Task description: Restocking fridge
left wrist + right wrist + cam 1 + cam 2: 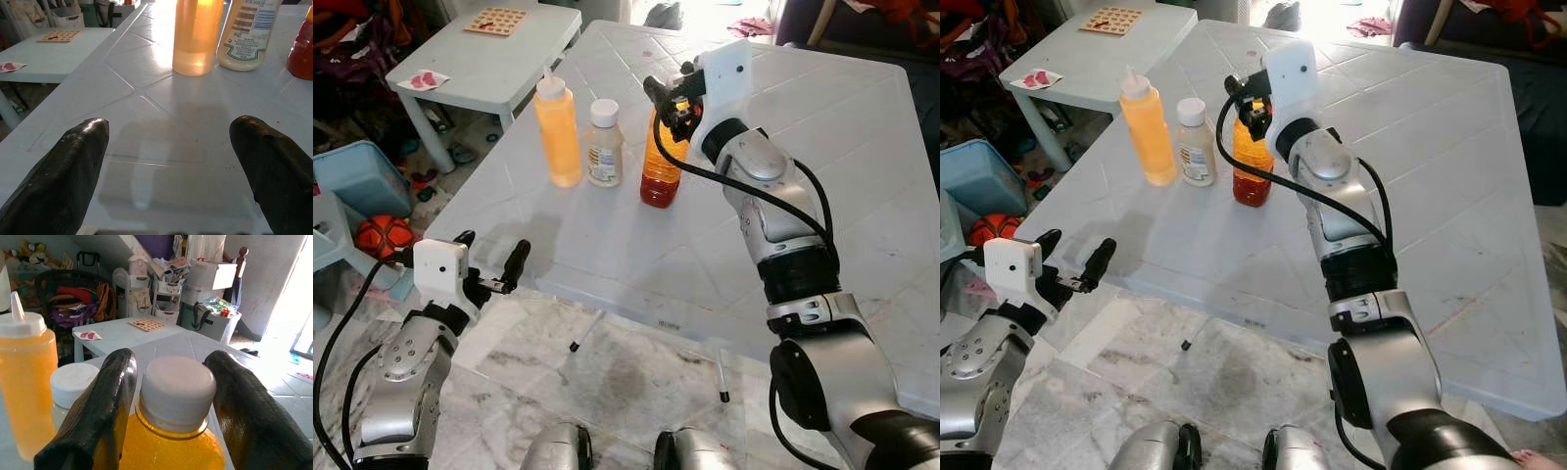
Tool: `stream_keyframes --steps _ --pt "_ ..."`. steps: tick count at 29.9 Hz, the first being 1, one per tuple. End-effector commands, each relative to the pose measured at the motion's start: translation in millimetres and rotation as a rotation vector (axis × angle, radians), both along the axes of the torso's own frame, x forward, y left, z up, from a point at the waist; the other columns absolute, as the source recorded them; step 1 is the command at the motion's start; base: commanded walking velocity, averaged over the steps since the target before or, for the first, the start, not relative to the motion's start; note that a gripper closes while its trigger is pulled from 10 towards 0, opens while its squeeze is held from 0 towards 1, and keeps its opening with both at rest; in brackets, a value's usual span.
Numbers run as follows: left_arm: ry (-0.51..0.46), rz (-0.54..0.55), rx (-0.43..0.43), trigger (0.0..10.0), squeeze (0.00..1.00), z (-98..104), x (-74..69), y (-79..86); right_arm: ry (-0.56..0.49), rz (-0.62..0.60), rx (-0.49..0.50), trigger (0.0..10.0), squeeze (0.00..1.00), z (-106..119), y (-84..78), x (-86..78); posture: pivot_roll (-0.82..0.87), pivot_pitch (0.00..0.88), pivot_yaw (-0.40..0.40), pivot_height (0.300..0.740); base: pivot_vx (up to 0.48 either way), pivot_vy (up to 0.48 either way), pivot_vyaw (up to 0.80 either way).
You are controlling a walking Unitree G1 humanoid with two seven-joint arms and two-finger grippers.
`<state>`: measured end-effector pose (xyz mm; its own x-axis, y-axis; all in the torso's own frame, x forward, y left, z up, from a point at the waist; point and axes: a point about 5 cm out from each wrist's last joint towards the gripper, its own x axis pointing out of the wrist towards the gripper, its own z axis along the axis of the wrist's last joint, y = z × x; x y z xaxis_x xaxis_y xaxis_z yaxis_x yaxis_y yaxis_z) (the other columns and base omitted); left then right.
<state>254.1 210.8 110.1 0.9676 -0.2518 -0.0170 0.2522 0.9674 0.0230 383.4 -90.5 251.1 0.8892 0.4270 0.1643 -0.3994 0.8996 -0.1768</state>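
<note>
1. While three bottles stand in a row near the table's left edge, the right gripper reaches the rightmost one, an orange juice bottle with a white cap.
2. Its fingers straddle the cap and neck, open, not yet pressing on either side.
3. Beside the juice bottle stands a small white-capped bottle, then a squeeze bottle of orange liquid nearest the left edge.
4. The left gripper hovers at the table's near left corner, jaws wide open and empty.
5. The juice bottle looks nearly full, so probably heavy, with smooth plastic that may slip.
6. The cap is a narrow, slick hold; closing on the neck just under it, or lower on the body, seems safer.
7. Tipping it could knock its neighbour.
</note>
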Motion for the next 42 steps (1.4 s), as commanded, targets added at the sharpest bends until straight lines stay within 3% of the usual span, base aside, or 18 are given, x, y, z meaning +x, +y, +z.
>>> stream_keyframes --steps 1,19,25,28,30,32,33,35,36,37,42 --pt "0.021 -0.004 0.023 10.0 0.0 -2.8 -0.3 2.5 -0.005 0.008 -0.003 0.0 0.0 6.0 1.9 1.1 0.11 0.101 0.012 0.74 0.0 0.0 0.0" --pt "0.03 -0.011 0.031 10.0 0.0 -5.3 0.7 1.8 -0.01 0.01 -0.021 0.0 0.0 6.1 -1.3 0.2 0.1 0.093 0.018 0.74 0.0 0.0 0.0" --pt "0.055 -0.018 0.011 10.0 0.0 -10.9 -1.7 -4.6 -0.015 0.035 -0.018 0.0 0.0 3.1 -2.6 -10.7 0.1 0.086 0.019 0.74 0.0 0.0 0.0" --pt "0.114 0.04 -0.006 10.0 0.0 -19.3 -2.9 -4.3 -0.015 -0.035 -0.02 0.3 0.0 -4.3 -11.1 -21.8 0.09 0.08 0.02 0.74 0.0 0.0 0.0" --pt "0.124 0.051 -0.019 10.0 0.0 -21.2 -4.6 -5.2 -0.013 -0.076 -0.001 3.3 0.0 -9.1 -16.1 -28.7 0.08 0.077 0.018 0.74 0.0 0.0 0.0" --pt "0.136 0.059 -0.028 10.0 0.0 -25.9 -7.0 -7.9 -0.019 -0.11 0.022 3.1 0.0 -19.4 -22.4 -44.1 0.08 0.072 0.017 0.74 0.0 0.0 0.0" --pt "0.145 0.058 -0.034 10.0 0.0 -28.6 -8.1 -9.2 -0.024 -0.125 0.044 6.7 0.0 -23.7 -24.6 -52.1 0.07 0.061 0.019 0.74 0.0 0.0 0.0" --pt "0.15 0.058 -0.039 10.0 0.0 -29.7 -8.3 -9.9 -0.026 -0.131 0.058 6.7 0.0 -25.8 -25.6 -56.1 0.07 0.061 0.019 0.74 0.0 0.0 0.0" --pt "0.155 0.057 -0.034 10.0 0.0 -31.4 -8.3 -10.8 -0.026 -0.146 0.073 8.7 0.0 -28.5 -27.5 -61.2 0.07 0.053 0.02 0.74 0.0 0.0 0.0" --pt "0.154 0.044 -0.027 10.0 0.0 -32.1 -6.6 -12.6 -0.027 -0.177 0.104 10.0 0.0 -32.3 -30.1 -71.2 0.06 0.045 0.019 0.74 0.0 0.0 0.0" --pt "0.138 0.051 -0.027 10.0 0.0 -29.2 0.7 -11.4 -0.031 -0.185 0.139 10.0 0.0 -34.9 -30.2 -81.8 0.05 0.037 0.019 0.74 0.0 0.0 0.0"
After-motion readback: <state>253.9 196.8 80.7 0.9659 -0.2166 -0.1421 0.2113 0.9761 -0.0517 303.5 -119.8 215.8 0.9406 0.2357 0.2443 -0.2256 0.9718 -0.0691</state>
